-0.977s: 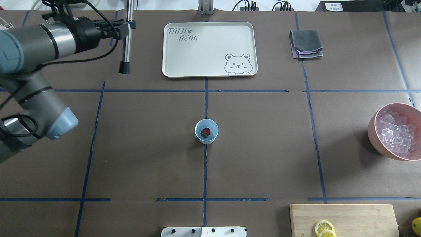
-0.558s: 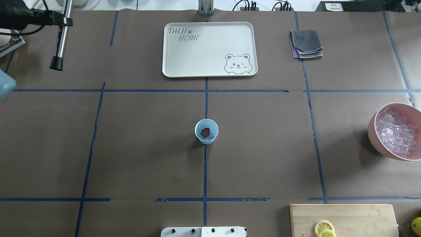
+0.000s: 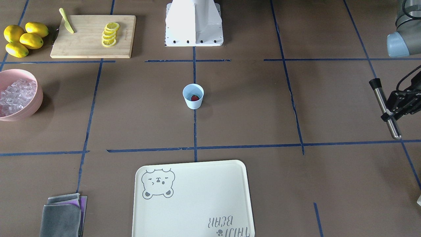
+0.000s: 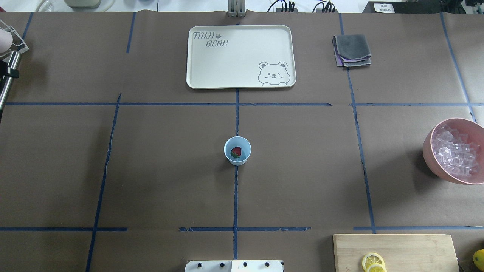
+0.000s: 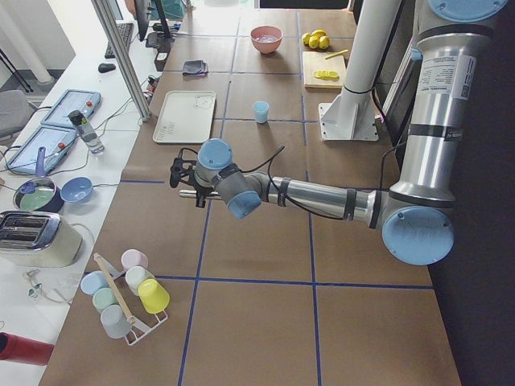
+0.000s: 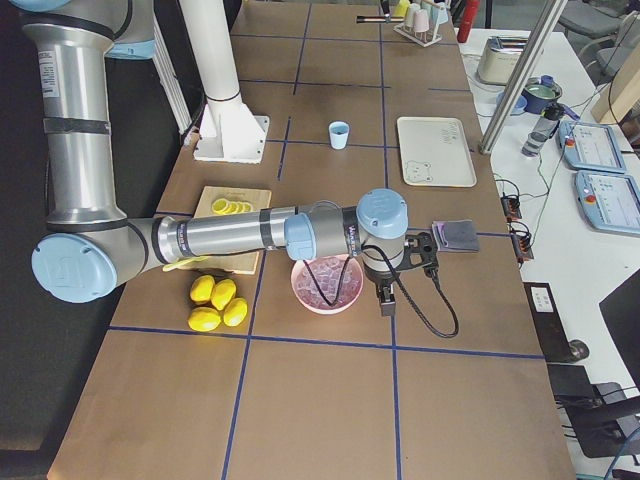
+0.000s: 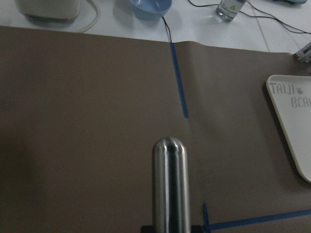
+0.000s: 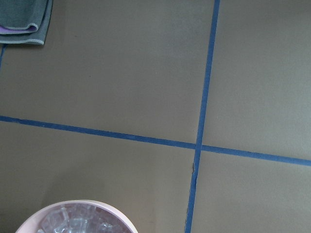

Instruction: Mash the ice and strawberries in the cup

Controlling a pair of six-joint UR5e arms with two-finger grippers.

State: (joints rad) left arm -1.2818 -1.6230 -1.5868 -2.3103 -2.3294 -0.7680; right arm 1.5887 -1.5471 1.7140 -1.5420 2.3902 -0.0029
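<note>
The cream tray (image 4: 242, 56) bears the printed words "TAIJI BEAR" in one corner.

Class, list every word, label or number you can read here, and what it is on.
"TAIJI BEAR": printed on the cream tray, by a paw mark.
Small stamp on the cutting board: too small to read.
White label beyond the table's far edge: blurred, unreadable.

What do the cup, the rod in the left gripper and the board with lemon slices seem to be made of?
Cup: probably plastic, matte pale blue; thin, even rim.
Rod: metal, polished; bright streaks run along its rounded shaft; the black end cap is unclear, perhaps rubber.
Board: wood, pale and seemingly unvarnished; faint grain, no gloss.
</note>
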